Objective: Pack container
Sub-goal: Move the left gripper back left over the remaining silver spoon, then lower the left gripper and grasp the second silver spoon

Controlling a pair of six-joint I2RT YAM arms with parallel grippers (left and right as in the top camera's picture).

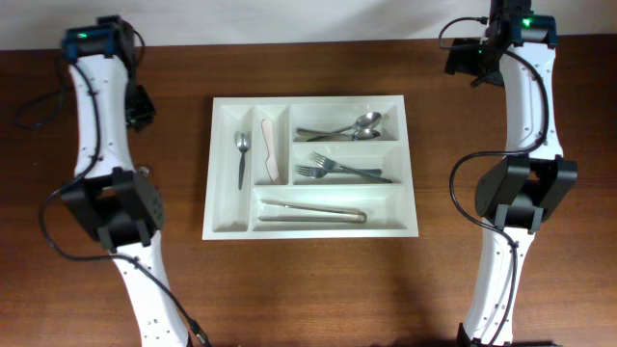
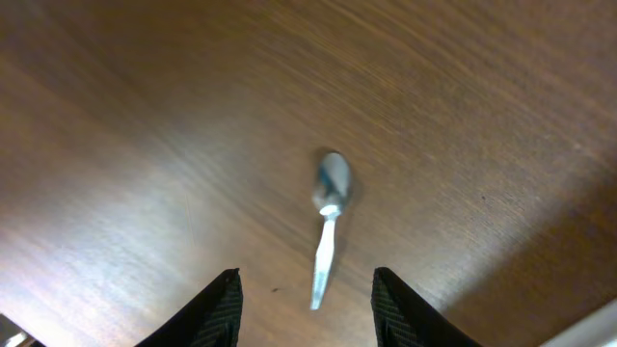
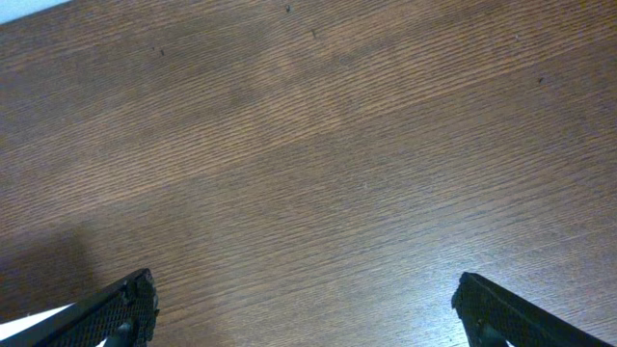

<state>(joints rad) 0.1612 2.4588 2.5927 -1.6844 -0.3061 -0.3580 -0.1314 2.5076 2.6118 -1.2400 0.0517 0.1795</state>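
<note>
A white cutlery tray (image 1: 224, 207) lies in the middle of the table. It holds a small spoon (image 1: 241, 154), a pale-handled knife (image 1: 270, 149), spoons (image 1: 349, 128), forks (image 1: 342, 171) and tongs (image 1: 313, 212), each kind in its own compartment. A loose spoon (image 2: 329, 222) lies on the bare wood in the left wrist view, bowl away from me. My left gripper (image 2: 305, 275) is open above the spoon's handle end and apart from it. In the overhead view the left gripper (image 1: 138, 104) is left of the tray and the loose spoon is hidden. My right gripper (image 3: 304, 280) is open and empty over bare wood, at the far right (image 1: 472, 60).
The dark wooden table (image 1: 318, 289) extends all round the tray. Both arms stand along the table's sides, with cables near the back corners. The table's back edge meets a white wall behind the tray.
</note>
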